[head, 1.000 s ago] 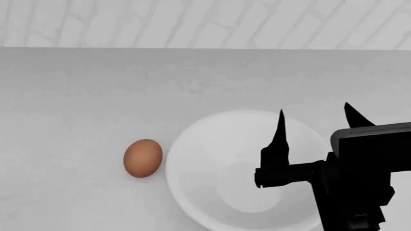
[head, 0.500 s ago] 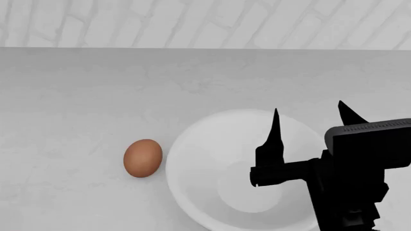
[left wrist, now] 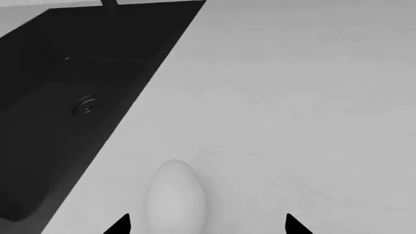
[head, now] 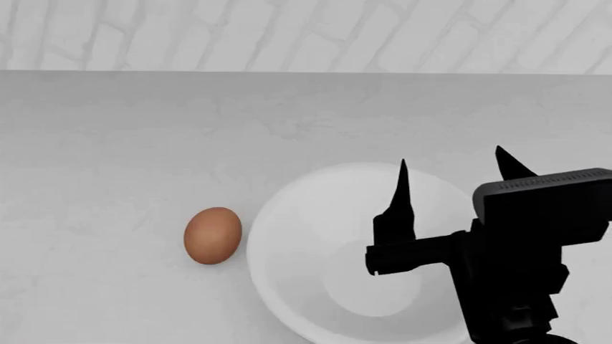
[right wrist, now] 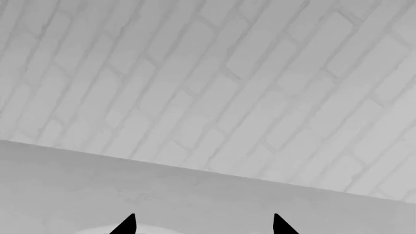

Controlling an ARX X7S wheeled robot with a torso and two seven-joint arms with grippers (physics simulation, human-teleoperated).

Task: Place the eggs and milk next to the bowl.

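A reddish-brown egg (head: pixel 212 235) lies on the white counter just left of the big white bowl (head: pixel 287 215). My right gripper (head: pixel 449 159) hangs open above the bowl's right half, nothing between its fingers. In the right wrist view the right gripper (right wrist: pixel 202 223) faces the brick wall, with a sliver of the bowl rim (right wrist: pixel 97 229) at the edge. In the left wrist view a white egg (left wrist: pixel 174 197) rests on the counter between the spread tips of my open left gripper (left wrist: pixel 206 224), nearer one finger and untouched. The milk is out of view.
A black sink (left wrist: pixel 58 126) with a round drain (left wrist: pixel 85 105) is sunk into the counter close beside the white egg. A pale brick wall (head: pixel 306 32) closes off the back of the counter (head: pixel 143 143).
In the head view my right gripper has drifted a little to the left and slightly upward over the bowl. The brown egg and the bowl have stayed put.
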